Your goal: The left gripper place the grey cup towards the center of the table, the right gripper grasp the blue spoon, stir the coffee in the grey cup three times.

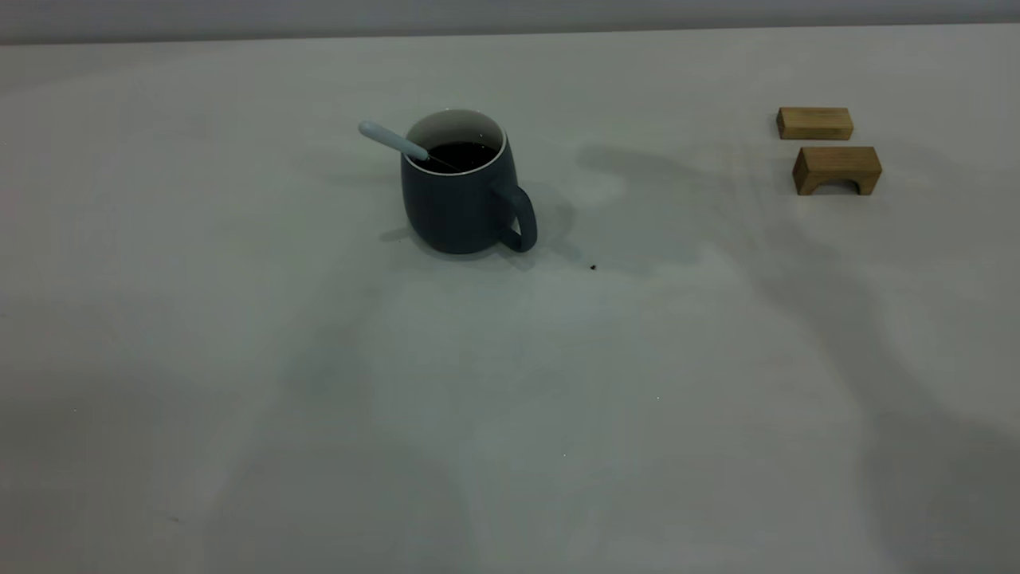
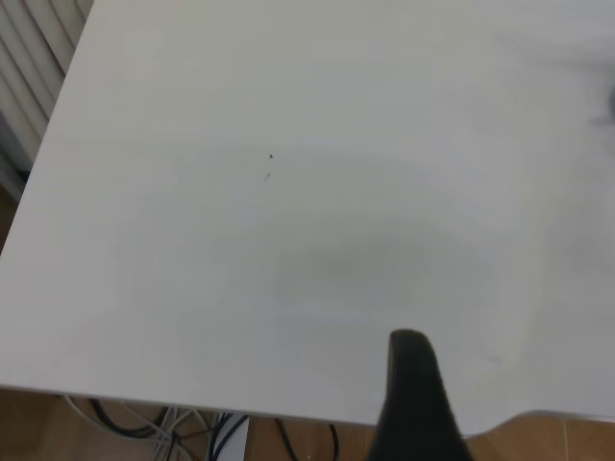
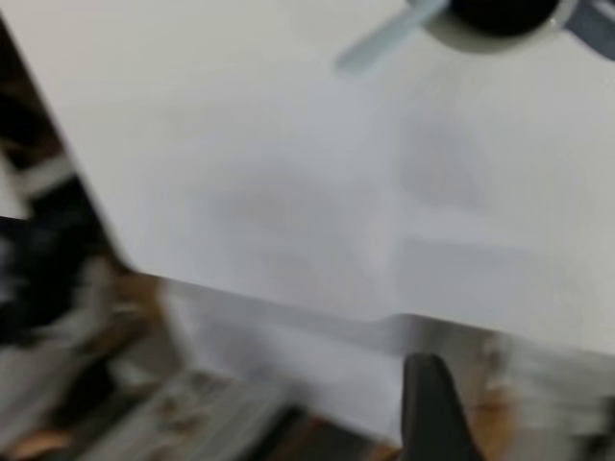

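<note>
The grey cup [image 1: 458, 207] stands upright on the table [image 1: 558, 383], left of its middle, with its handle toward the front right. Dark coffee [image 1: 462, 154] fills it. The blue spoon [image 1: 393, 141] rests in the cup, its pale handle leaning out over the rim to the left. Neither gripper appears in the exterior view. In the right wrist view the cup [image 3: 500, 19] and spoon handle [image 3: 384, 43] sit far from my right gripper [image 3: 432, 403], which is back over the table's edge. My left gripper [image 2: 413, 394] hovers at another table edge, with nothing near it.
Two tan wooden blocks [image 1: 814, 123] [image 1: 837, 169] lie at the far right of the table. A tiny dark speck [image 1: 593, 267] marks the surface near the cup. Cables [image 2: 192, 427] hang below the table edge by the left arm.
</note>
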`<state>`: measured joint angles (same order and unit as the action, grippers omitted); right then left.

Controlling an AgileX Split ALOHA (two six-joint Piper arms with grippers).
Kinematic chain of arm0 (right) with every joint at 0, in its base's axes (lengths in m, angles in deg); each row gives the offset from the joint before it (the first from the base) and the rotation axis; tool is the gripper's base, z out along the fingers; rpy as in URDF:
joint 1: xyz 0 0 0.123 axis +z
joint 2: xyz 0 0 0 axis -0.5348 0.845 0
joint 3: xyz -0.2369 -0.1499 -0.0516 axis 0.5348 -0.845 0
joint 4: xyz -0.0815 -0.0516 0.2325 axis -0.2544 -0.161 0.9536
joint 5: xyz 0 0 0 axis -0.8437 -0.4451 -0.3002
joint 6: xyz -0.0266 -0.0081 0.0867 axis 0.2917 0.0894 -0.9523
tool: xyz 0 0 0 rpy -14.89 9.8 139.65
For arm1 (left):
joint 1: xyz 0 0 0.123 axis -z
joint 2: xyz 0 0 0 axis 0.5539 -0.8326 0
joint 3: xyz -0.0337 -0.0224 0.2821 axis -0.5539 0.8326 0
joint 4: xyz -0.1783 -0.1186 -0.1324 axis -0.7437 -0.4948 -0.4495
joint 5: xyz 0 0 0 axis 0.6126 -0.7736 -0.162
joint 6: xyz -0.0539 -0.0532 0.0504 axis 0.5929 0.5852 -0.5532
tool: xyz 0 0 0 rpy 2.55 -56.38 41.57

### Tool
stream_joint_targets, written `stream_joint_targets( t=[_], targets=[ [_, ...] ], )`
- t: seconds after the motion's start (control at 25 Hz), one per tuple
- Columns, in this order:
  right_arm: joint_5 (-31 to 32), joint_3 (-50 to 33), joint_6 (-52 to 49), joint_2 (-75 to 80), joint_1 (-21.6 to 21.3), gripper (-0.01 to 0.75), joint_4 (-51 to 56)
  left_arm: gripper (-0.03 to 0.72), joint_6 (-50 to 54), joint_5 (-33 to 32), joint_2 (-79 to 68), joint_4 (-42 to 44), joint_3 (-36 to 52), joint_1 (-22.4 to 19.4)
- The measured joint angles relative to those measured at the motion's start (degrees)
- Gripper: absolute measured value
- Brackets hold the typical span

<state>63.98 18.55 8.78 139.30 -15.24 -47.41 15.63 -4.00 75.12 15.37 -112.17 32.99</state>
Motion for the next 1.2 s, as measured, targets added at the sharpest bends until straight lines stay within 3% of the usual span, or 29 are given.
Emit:
stream_joint_targets(
  t=[0.44, 0.76, 0.96, 1.2],
  targets=[
    [2.05, -0.05, 5.21, -18.93, 0.0, 0.263, -32.53, 0.585, 0.0, 0.0, 0.0, 0.0, 0.0, 0.0],
    [2.29, -0.68, 14.21, -28.88, 0.0, 0.21, -35.77, 0.585, 0.0, 0.0, 0.0, 0.0, 0.0, 0.0],
    [2.29, -9.28, 15.3, -36.82, 0.0, 0.213, -38.71, 0.585, 0.0, 0.0, 0.0, 0.0, 0.0, 0.0],
    [2.29, -25.26, 15.38, -49.4, 0.0, 0.222, -39.3, 0.585, 0.0, 0.0, 0.0, 0.0, 0.0, 0.0]
  ],
)
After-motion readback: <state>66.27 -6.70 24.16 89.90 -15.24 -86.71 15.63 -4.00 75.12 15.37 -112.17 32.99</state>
